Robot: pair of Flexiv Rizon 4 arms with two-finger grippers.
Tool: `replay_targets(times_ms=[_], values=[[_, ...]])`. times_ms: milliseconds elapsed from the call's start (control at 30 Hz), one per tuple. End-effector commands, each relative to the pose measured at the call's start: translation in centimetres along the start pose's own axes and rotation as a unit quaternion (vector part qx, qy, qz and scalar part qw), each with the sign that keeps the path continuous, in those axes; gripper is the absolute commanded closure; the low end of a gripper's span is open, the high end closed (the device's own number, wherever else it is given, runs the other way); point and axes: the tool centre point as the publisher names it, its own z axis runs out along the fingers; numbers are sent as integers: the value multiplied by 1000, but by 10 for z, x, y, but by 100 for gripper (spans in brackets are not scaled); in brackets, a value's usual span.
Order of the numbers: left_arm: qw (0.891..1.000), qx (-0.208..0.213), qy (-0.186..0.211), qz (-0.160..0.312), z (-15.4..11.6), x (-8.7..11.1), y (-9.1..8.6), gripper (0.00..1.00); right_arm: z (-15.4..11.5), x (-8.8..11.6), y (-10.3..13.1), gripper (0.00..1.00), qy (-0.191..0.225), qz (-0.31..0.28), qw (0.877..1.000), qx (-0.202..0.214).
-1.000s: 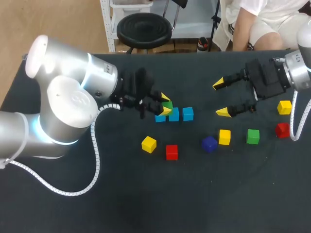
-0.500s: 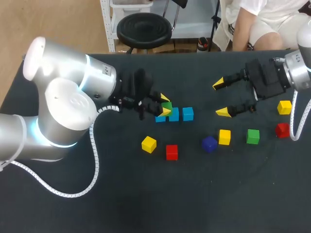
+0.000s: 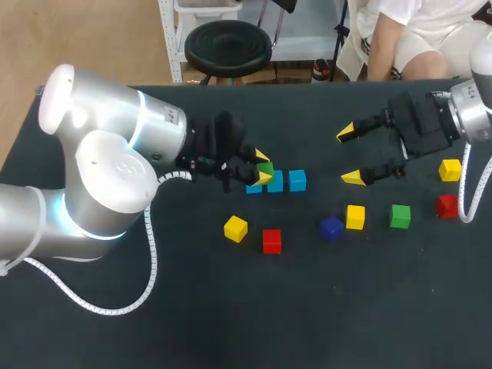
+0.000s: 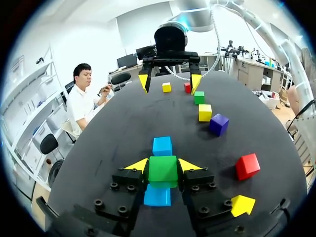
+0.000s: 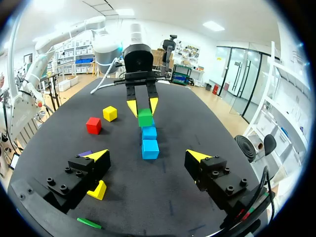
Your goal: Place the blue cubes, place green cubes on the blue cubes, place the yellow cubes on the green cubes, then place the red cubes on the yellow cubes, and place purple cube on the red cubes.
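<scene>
Little differs from a second ago: the left arm (image 3: 108, 177) has nudged slightly right. The left gripper (image 3: 261, 166) stays clamped on the green cube (image 3: 265, 167), just right of frame centre over the leftmost blue cube (image 3: 251, 188) of a row of three. The right gripper (image 3: 350, 154) is unchanged at upper right, fingers spread wide, holding nothing.

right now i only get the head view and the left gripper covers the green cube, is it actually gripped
Observer: Yes. The left wrist view shows both tips of the left gripper against the green cube's sides.
Operator: whats under it
Observer: A blue cube shows directly beneath it. I cannot tell whether they touch.
Operator: lined up with the row
Observer: The right wrist view shows it in line with the middle blue cube and the end blue cube.
</scene>
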Motion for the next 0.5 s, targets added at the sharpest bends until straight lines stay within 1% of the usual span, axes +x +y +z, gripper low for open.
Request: replay_targets(times_ms=[33,500], values=[[1000,2,3,1,0,0,2,100,0,0,1,0,0,-1,1000,1],[1000,0,5,0,1,2,6,100,0,0,1,0,0,-1,1000,1]])
